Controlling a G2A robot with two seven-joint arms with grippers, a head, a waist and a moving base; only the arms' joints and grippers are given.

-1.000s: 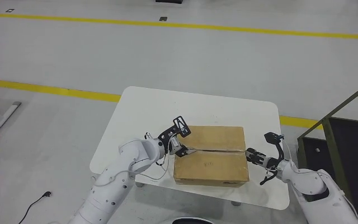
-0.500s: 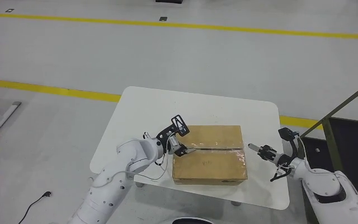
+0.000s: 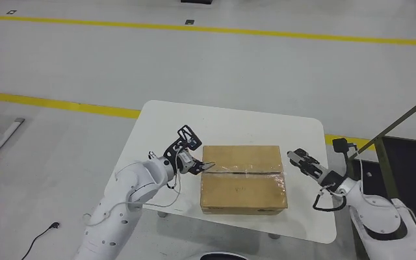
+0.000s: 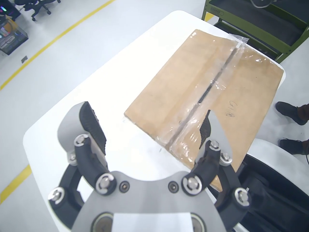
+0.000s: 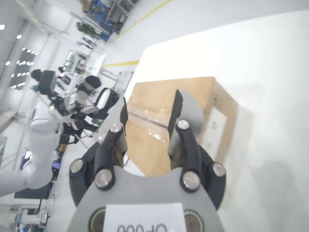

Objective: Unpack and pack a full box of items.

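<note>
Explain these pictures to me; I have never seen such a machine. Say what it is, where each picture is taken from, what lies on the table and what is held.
This is a robot with two white arms, each ending in a two-fingered pincer. One picture looks down from a camera above the arms; the other two come from cameras on each wrist, looking past that arm's own pincer. On the white rounded table lies one brown cardboard box, closed, its seam sealed with clear tape. The left pincer is at one end of the box, the right pincer at the other. Both are open; neither holds anything.
</note>
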